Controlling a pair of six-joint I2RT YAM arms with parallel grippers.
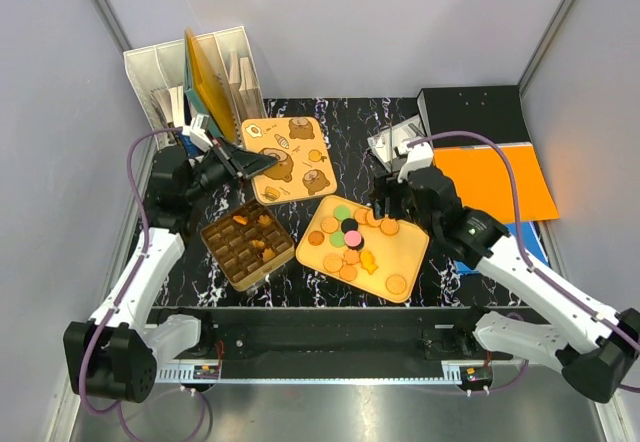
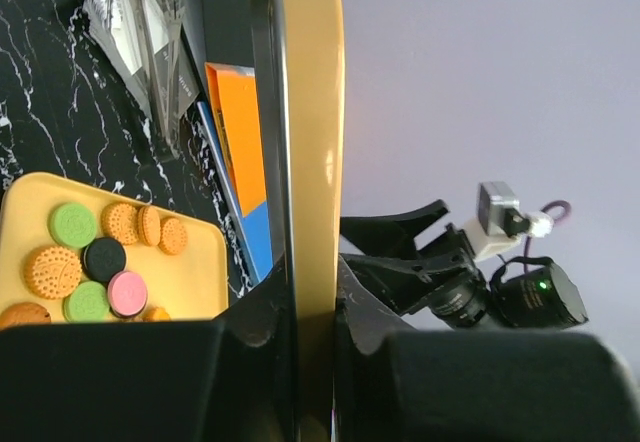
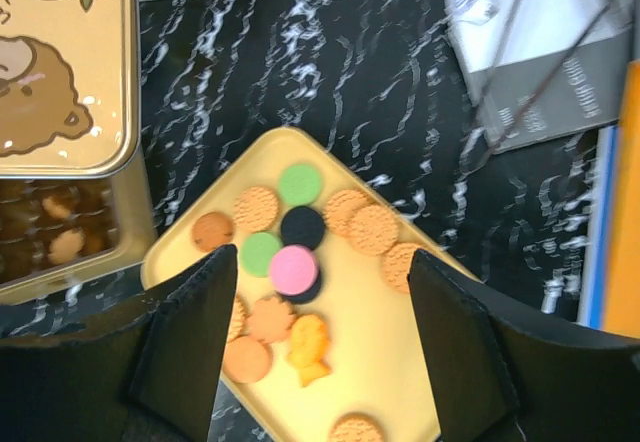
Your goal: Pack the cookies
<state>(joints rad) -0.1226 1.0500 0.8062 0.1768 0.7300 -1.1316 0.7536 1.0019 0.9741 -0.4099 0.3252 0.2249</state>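
The left end effector (image 1: 245, 165) is clenched on the left edge of the bear-printed tin lid (image 1: 290, 160), which sits over the black marbled surface (image 1: 330, 122) just behind the open compartmented tin (image 1: 228, 249). A few cookies (image 1: 265, 222) lie in that tin. To the right, most of them are spread on the yellow tray (image 1: 405, 252), where the right end effector (image 1: 385, 209) hovers over the far end, fingers spread and grasping nothing.
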